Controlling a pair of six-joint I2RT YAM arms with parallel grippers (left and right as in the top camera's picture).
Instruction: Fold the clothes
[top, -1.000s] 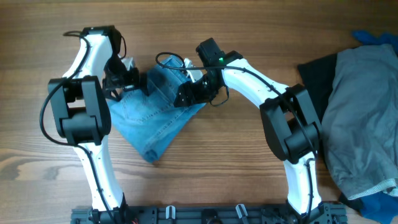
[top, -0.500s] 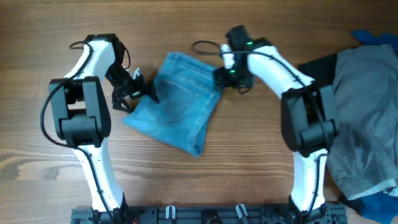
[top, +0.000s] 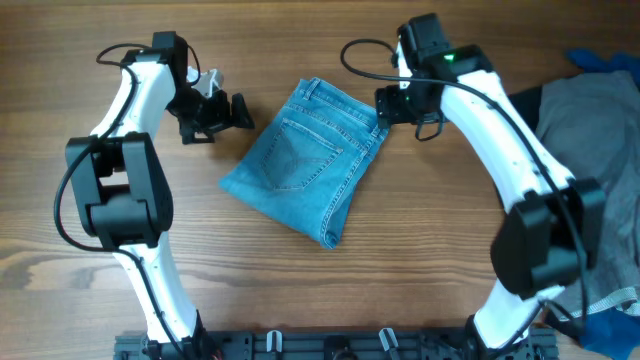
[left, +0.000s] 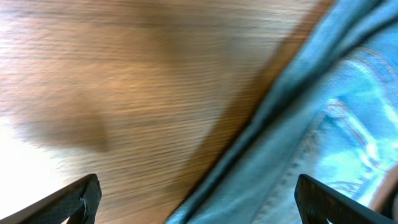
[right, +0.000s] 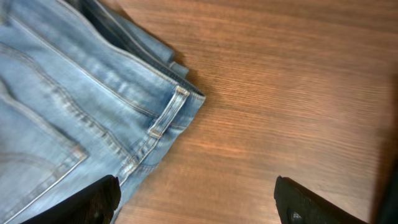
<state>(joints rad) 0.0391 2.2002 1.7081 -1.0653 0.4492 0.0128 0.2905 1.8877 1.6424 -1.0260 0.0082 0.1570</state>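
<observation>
The light blue jeans lie folded into a compact slanted rectangle mid-table, back pocket and waistband up. My left gripper is open and empty just left of the jeans' upper left edge; its wrist view shows the jeans' edge blurred between the open fingers. My right gripper is open and empty at the jeans' top right corner; its wrist view shows the waistband corner and bare wood between the fingers.
A plain grey garment lies on black fabric at the right edge, with bright blue fabric at the far right corners. The wooden table surrounds the jeans.
The right gripper opened wider and drew outward and back; the left stayed open and moved only slightly. The jeans settled flat in a folded rectangle and shifted slightly right.
</observation>
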